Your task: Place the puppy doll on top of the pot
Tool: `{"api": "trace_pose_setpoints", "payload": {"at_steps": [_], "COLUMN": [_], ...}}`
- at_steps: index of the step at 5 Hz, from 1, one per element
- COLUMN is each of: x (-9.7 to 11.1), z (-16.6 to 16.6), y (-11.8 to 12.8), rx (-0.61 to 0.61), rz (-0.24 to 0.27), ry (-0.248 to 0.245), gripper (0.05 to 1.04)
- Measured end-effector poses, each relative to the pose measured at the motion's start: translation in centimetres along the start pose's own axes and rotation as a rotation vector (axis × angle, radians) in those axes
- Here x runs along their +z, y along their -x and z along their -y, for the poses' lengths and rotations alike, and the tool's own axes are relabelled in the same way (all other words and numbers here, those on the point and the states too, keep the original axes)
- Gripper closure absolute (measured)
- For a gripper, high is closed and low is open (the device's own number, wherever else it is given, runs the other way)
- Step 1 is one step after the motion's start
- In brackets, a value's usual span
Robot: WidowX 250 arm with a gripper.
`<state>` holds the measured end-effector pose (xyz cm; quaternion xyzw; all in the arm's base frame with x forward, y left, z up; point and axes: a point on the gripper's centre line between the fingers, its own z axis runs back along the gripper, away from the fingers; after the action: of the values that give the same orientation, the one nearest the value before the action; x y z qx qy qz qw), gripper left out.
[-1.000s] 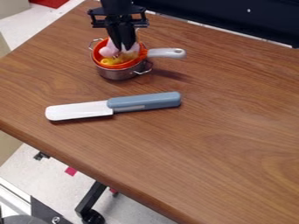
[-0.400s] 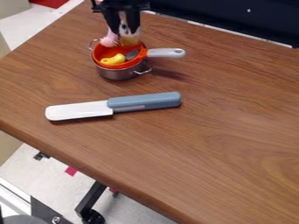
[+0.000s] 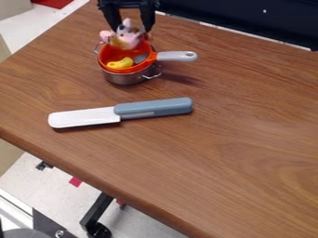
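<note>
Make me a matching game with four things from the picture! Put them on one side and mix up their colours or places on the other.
Things:
1. Doll
2. Pot
3. Pan
4. Knife

Colours and places:
A. Orange, with a pale grey handle, sitting in something silver
B. White blade and blue handle, lying on the table
C. Pink and white, at the black hand
D. Silver, with small wire handles

Right pairs: 1-C, 2-D, 3-A, 4-B

Knife [image 3: 153,108] lies before the nested pots [image 3: 128,76].
</note>
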<state>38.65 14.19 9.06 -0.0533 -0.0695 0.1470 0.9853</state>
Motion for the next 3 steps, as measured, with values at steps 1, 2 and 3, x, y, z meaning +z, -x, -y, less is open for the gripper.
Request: {"api": "trace_pose_setpoints", "payload": {"at_steps": [1, 2, 3], "x": [0.1, 1.8, 3.3], "z": [0.7, 1.8, 2.9], "y": [0.1, 0.1, 0.3], "rx": [-0.008, 0.035, 0.028], "rz": [-0.022, 0.008, 0.016], "ry": [-0.028, 0.011, 0.030], "gripper": [0.083, 0.083, 0.083]}}
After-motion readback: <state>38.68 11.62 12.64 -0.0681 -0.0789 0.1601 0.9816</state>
